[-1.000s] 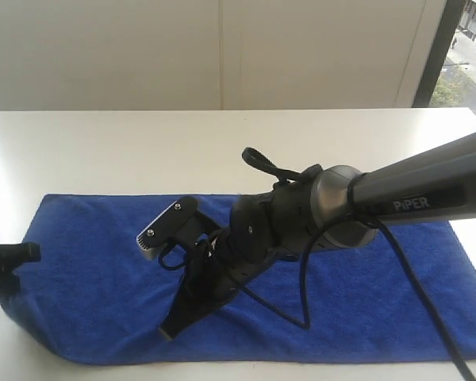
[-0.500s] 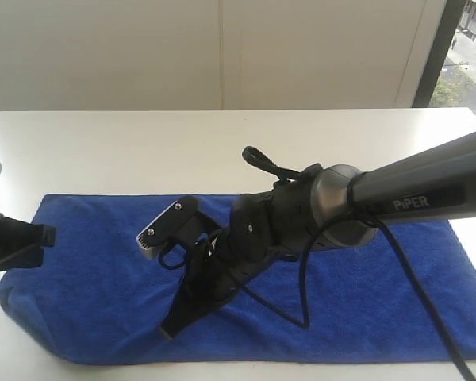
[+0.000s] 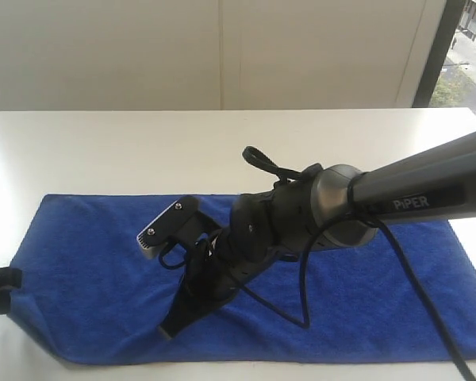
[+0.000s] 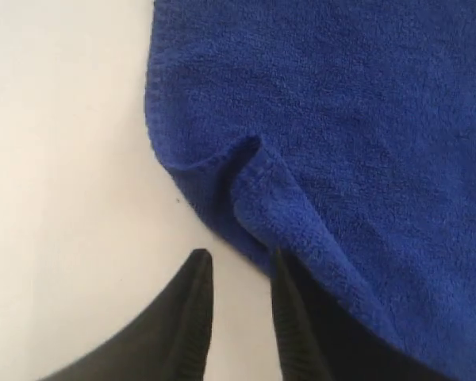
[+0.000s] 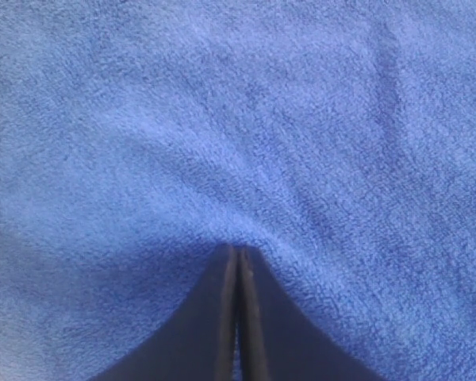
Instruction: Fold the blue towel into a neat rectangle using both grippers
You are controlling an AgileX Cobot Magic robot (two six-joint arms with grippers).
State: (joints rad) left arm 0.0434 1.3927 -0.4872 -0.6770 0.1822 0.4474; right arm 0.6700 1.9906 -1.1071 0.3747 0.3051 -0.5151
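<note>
Exterior view: at the far left edge, the left claw shows only as a black stub over the smooth white table, just beside the left end of the blue towel. The towel is soft, nubby terry, a long rectangle lying flat on the table, its long axis running left to right across the view. In the left wrist view the left claw has its ribbed black fingers apart, with bare table between them. One finger is at the hemmed edge, where the cloth puckers into a small fold. Further right, the right claw slants down onto the towel's middle. The right wrist view shows this claw pressed together, its tips on the pile. The glossy dark arm extends away to the right.
</note>
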